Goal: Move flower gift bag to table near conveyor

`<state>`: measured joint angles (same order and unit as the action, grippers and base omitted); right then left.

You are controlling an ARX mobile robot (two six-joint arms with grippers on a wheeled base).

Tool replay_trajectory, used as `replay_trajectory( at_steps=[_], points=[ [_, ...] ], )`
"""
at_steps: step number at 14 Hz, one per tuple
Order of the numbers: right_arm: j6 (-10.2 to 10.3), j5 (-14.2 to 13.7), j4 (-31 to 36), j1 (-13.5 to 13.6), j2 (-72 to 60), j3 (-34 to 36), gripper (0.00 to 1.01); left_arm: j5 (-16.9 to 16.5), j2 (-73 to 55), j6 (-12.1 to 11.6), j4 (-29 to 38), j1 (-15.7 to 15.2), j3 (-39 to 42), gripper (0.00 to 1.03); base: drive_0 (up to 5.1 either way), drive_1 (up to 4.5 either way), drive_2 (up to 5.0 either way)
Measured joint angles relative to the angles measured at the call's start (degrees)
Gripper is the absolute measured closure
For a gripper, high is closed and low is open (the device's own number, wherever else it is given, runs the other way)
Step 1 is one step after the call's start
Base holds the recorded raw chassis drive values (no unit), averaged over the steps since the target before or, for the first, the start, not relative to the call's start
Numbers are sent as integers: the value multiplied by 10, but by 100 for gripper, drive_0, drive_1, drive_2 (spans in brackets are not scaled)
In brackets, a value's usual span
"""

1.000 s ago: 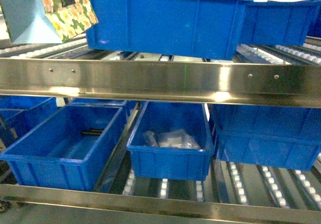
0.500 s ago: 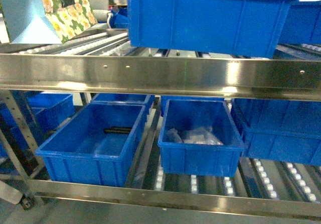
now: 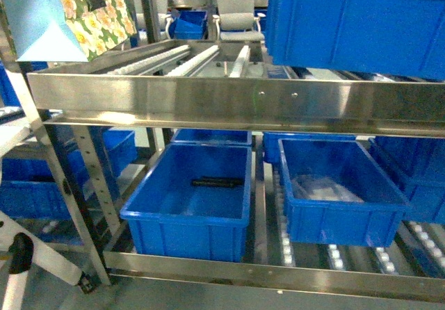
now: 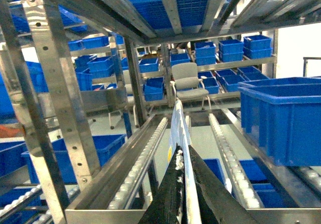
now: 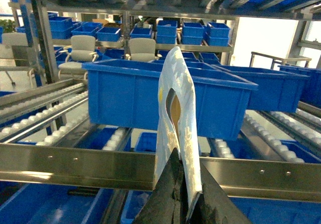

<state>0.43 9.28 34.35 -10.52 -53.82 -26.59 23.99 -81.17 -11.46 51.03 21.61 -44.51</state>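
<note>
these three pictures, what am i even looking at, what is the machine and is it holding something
You are looking through three cameras on a wheeled robot with two arms. The big view comes from its head, facing a steel conveyor: racking with sloping lanes of white rollers, loaded with blue bins. One lower bin holds a dark bar, its neighbour something in clear plastic.

The other two views come from cameras on the wrists, looking along each pincer. The left pincer is closed on a thin edge of the flower gift bag. The right pincer is closed on a pale edge with an oval handle cutout, seemingly the same bag. In the head view the bag sits top left: light blue side, flowered front, raised above the rollers.

Office chairs stand behind.
</note>
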Motion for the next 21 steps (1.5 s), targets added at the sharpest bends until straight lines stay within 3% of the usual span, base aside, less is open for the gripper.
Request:
replay_trajectory(
  at_steps=[21],
  points=[
    [0, 0, -1, 0, -1, 0, 99, 0, 0, 0, -1, 0, 0, 101, -500, 245, 245]
  ],
)
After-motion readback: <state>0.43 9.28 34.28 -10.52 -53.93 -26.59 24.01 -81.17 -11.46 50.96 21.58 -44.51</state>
